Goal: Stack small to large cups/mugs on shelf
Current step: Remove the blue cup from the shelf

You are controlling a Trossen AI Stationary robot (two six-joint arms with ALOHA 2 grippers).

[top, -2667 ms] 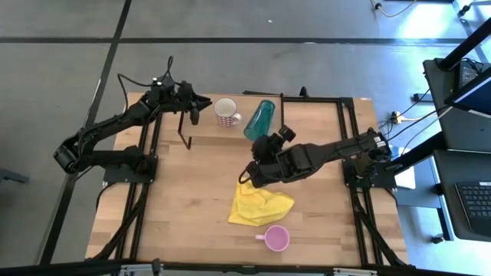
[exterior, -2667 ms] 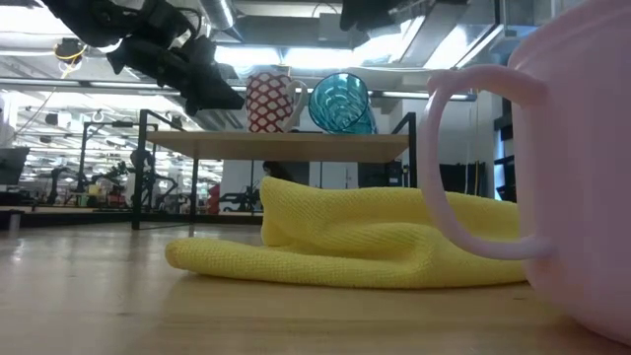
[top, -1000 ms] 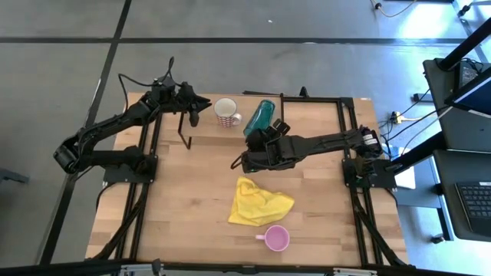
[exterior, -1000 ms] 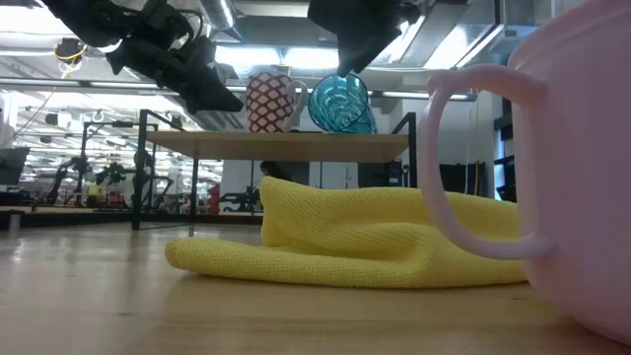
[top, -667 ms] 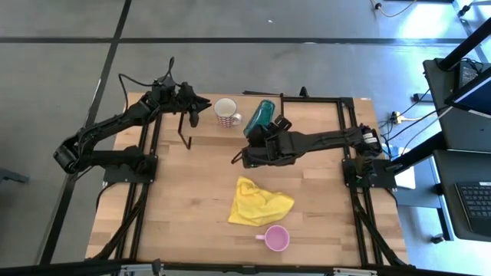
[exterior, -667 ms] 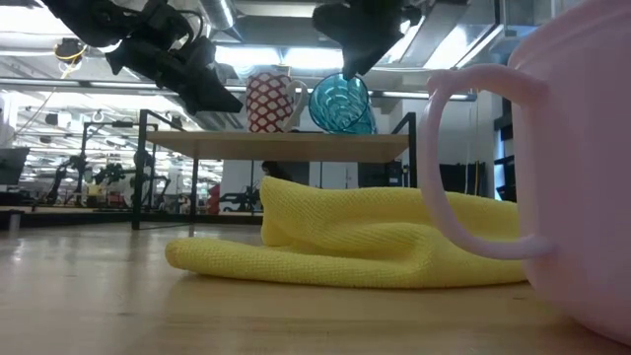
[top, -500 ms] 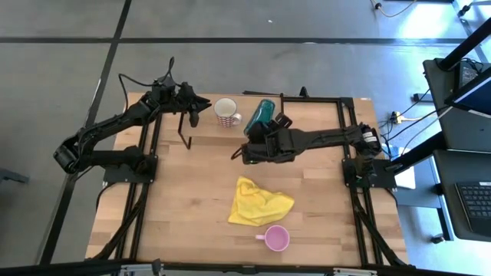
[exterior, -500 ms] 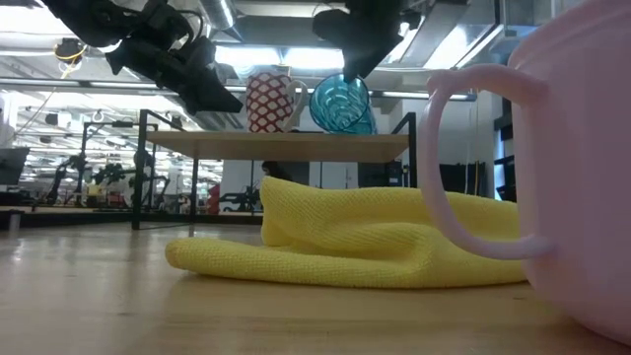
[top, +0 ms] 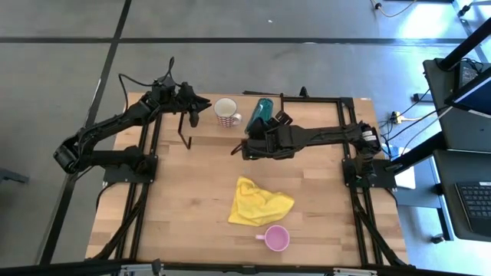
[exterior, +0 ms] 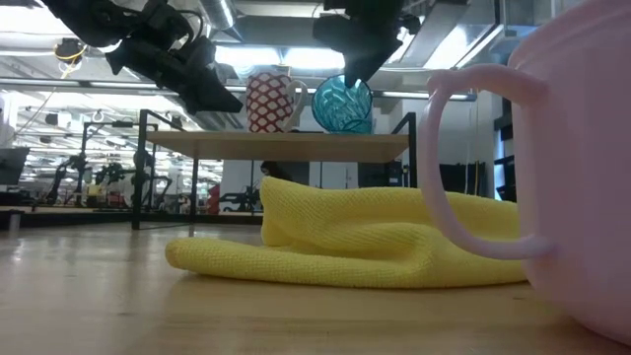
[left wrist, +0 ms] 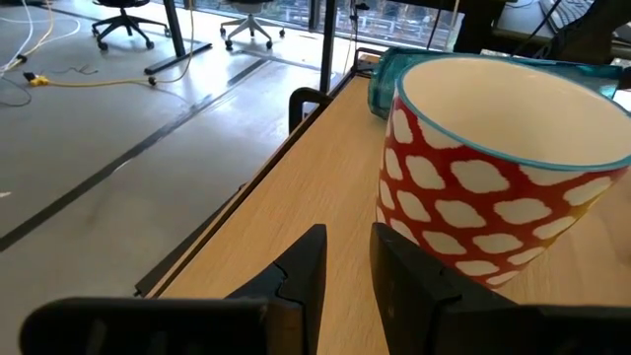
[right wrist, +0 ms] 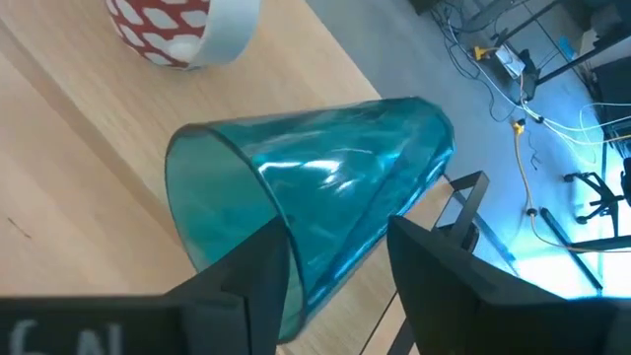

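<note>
On the desk stands the shelf, with the teal tumbler lying on its side and the white patterned mug upright beside it. Both fingers of the right pincer are at the tumbler, not clamping it. At the shelf's other end, the left pincer hangs part-open near the mug, gripping nothing. Lower on the desk lie a yellow cloth and the small pink mug.
</note>
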